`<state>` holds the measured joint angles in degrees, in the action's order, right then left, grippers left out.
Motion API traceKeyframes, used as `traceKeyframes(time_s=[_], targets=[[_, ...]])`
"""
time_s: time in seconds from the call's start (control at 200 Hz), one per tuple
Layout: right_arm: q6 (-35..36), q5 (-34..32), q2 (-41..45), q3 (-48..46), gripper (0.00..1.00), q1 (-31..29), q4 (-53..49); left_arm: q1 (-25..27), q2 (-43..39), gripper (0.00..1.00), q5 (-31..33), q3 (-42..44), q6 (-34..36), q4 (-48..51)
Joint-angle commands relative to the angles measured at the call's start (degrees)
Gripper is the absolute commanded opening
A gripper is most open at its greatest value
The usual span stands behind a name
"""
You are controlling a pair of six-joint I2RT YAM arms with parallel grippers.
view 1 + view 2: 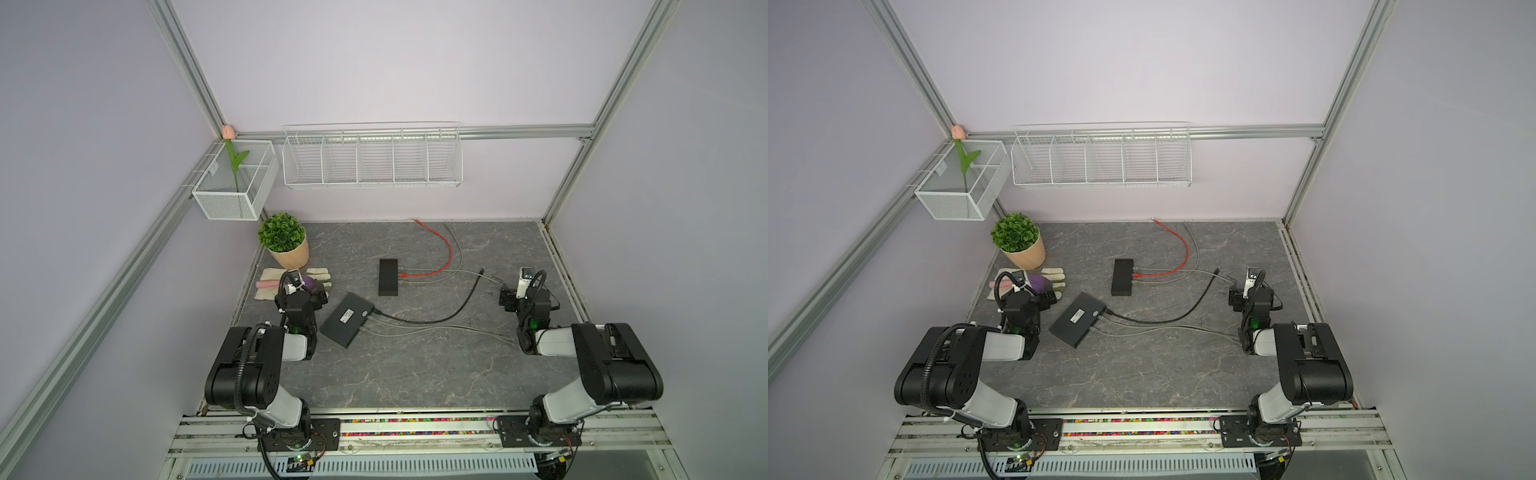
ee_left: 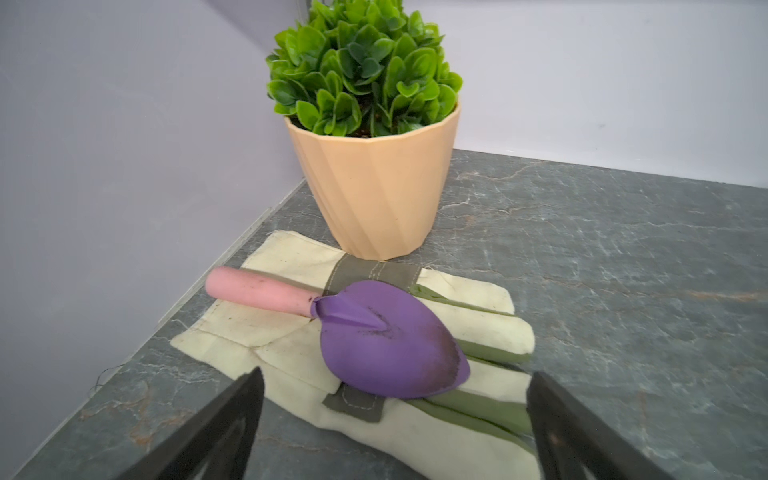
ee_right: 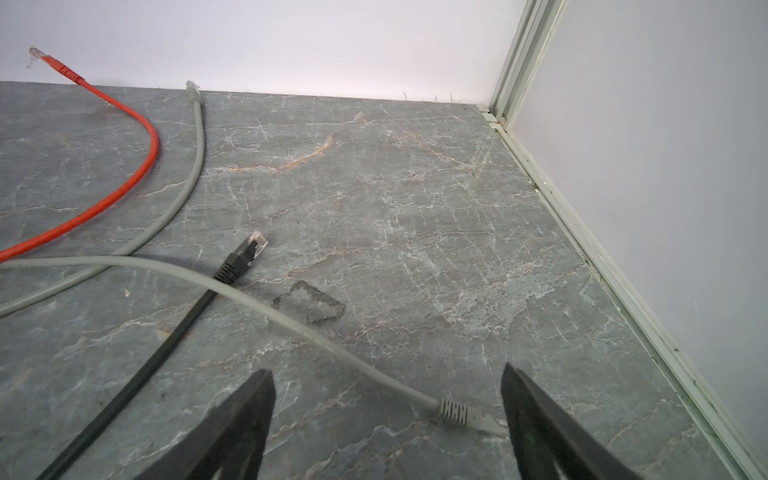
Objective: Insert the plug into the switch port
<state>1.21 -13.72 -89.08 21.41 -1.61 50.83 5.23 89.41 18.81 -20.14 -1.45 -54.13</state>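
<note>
Two black switches lie on the table in both top views: one straight (image 1: 388,277) with a red and a grey cable plugged in, one tilted (image 1: 347,319) with a black and grey cables plugged in. In the right wrist view a loose grey plug (image 3: 465,415) lies on the table between the fingers of my open right gripper (image 3: 387,371), close to one finger, untouched. A loose black plug (image 3: 249,253) lies farther ahead. My left gripper (image 2: 397,376) hangs open above a purple trowel (image 2: 390,340) and holds nothing.
A potted plant (image 1: 284,241) stands at the back left behind cream gloves (image 2: 457,432). A red plug (image 3: 41,58) and another grey plug (image 3: 192,89) rest by the back wall. The red cable (image 1: 446,253) curves between them and the straight switch. Frame rail (image 3: 623,299) borders the right.
</note>
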Motion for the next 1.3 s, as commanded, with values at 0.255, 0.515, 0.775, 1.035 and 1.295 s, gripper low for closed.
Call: traceKeyframes(time_s=[0.255, 0.515, 0.775, 1.035, 1.295], targets=[[2.1, 6.4, 1.1, -0.1, 0.89, 0.0, 0.9, 0.2, -0.3, 0.99, -1.3, -1.2, 1.5, -0.5], [2.0, 6.8, 1.1, 0.0, 0.89, 0.3, 0.7, 0.2, -0.2, 0.99, -1.3, -1.2, 1.5, -0.4], [2.0, 6.8, 1.1, 0.0, 0.88, 0.3, 0.6, 0.2, -0.2, 0.99, -1.3, -1.1, 1.5, -0.4], [2.0, 6.8, 1.1, -0.1, 0.89, 0.2, 0.6, 0.1, -0.2, 0.99, -1.4, -1.1, 1.5, -0.4], [2.0, 6.8, 1.1, -0.1, 0.88, 0.3, 0.6, 0.2, -0.3, 0.99, -1.3, -1.2, 1.5, -0.4]])
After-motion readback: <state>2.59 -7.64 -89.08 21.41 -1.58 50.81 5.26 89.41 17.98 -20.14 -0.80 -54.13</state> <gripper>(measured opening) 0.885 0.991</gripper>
